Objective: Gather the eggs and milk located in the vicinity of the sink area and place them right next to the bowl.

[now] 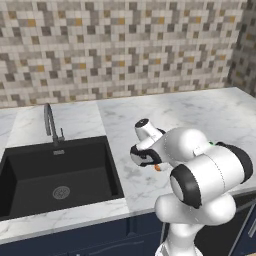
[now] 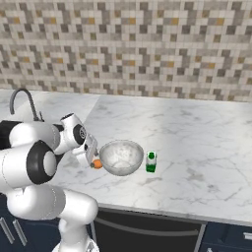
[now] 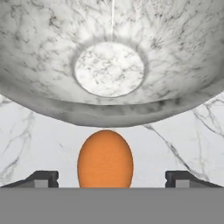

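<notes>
An orange-brown egg (image 3: 105, 159) lies on the marble counter just in front of the glassy grey bowl (image 3: 43, 65). My gripper (image 3: 112, 178) hangs open over the egg, one fingertip (image 3: 43, 178) wide on each side and neither touching it. From the right base view the egg (image 2: 97, 164) rests against the bowl's (image 2: 123, 168) left side, under the gripper (image 2: 92, 158). The milk (image 2: 151, 162), white with a green cap, stands upright close to the bowl's right side. In the left base view the egg (image 1: 157, 168) peeks out below the hand (image 1: 146, 156).
The black sink (image 1: 55, 175) with its gooseneck tap (image 1: 49, 122) lies to the left of the arm. Marble counter (image 2: 197, 138) stretches right and back to the tiled wall. The counter's front edge runs close below the bowl.
</notes>
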